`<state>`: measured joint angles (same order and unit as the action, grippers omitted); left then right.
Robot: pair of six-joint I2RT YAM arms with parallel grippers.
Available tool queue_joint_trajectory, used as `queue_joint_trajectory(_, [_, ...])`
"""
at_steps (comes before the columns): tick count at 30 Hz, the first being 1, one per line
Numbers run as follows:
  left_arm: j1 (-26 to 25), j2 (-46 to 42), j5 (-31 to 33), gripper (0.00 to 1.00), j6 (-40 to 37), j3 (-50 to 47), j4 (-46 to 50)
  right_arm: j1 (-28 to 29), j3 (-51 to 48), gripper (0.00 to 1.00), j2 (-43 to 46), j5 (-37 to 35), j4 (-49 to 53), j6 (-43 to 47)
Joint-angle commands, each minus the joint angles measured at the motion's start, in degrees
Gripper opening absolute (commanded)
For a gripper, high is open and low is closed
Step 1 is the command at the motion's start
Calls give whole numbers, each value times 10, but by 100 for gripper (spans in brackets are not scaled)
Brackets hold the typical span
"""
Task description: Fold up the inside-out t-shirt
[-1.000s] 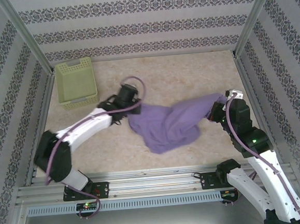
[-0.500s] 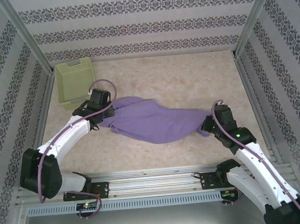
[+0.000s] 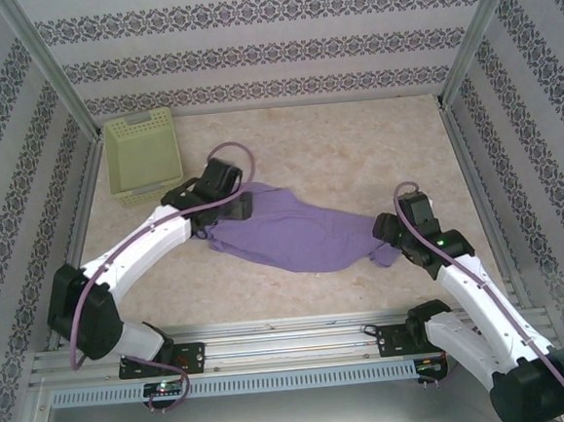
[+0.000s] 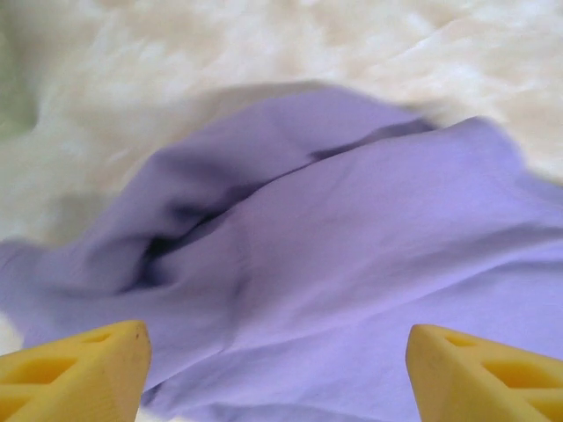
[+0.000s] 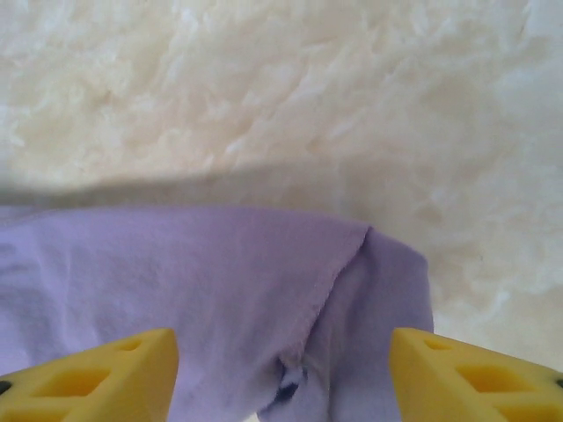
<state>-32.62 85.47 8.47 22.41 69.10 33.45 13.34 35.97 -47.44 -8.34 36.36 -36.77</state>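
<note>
1. The left gripper (image 3: 235,208) is standing with its jaws wide apart. In the left wrist view I am seeing its yellow fingers (image 4: 75,374) at the two bottom corners, with nothing clamped between them.
2. It is sitting over the left end of the shirt (image 3: 299,234). The purple cloth is lying in soft folds under the gap, with one darker crease running up toward the right.
3. I cannot tell whether those fingers are touching the cloth or hanging just above it.
4. The right gripper (image 3: 386,232) is standing wide as well. In the right wrist view the two yellow tips are sitting far apart at the bottom corners, and the cloth between them is lying loose.
5. Under that gripper I am seeing the shirt's right end, with a stitched seam running down across it and bare table beyond.
6. From above, the shirt is lying on the table (image 3: 355,147) as a long, bunched strip. It is stretching from the left gripper down to the right gripper, a little nearer the arms than the middle.
7. I am not making out any lettering on the cloth that is facing up.
8. The green basket (image 3: 143,155) is sitting in the far left corner, near the left arm's wrist and apart from the shirt.
</note>
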Motion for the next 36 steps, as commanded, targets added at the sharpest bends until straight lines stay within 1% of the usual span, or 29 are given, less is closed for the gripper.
queue_joint_trajectory(1, [-19,77,19,79,-48,51,12,-17,11,67,-13,-9,-21,15])
queue_joint_trajectory(5, [-32,196,-24,80,-90,151,36,-51,-2,72,-29,26,-49,21])
queue_joint_trajectory(8, [-37,255,-28,87,-115,200,36,-80,-11,74,-49,67,-71,29])
queue_joint_trajectory(10, [-37,286,-22,93,-128,223,35,-93,-17,77,-66,96,-90,32])
queue_joint_trajectory(12, [-34,319,-7,96,-141,250,41,-102,-20,79,-87,119,-106,34])
queue_joint_trajectory(13, [-33,338,-5,96,-146,266,46,-105,-21,80,-99,129,-114,35])
queue_joint_trajectory(16, [-31,379,-10,92,-155,296,55,-109,-21,80,-135,138,-126,33])
queue_joint_trajectory(18, [-30,394,-20,84,-156,302,54,-110,-22,79,-157,145,-135,33])
queue_joint_trajectory(19, [-31,398,-24,78,-156,301,51,-111,-22,77,-169,156,-140,34])
queue_joint_trajectory(22, [-31,393,-32,55,-155,286,38,-111,-14,66,-203,189,-149,44])
queue_joint_trajectory(24, [-30,383,-36,41,-156,273,31,-111,-7,58,-220,197,-149,51])
queue_joint_trajectory(28, [-24,340,-37,11,-149,227,5,-107,1,29,-218,195,-139,63])
queue_joint_trajectory(29, [-21,323,-37,5,-145,212,-3,-104,3,22,-209,191,-133,66])
queue_joint_trajectory(30, [-19,308,-37,0,-141,198,-11,-101,5,17,-199,183,-127,70])
queue_joint_trajectory(32, [-14,266,-36,0,-133,166,-27,-86,14,8,-169,155,-107,81])
queue_joint_trajectory(34, [-14,227,-23,0,-120,155,-18,-64,24,4,-135,125,-90,98])
queue_joint_trajectory(36, [-17,185,-26,0,-105,148,-15,-37,37,2,-101,85,-74,111])
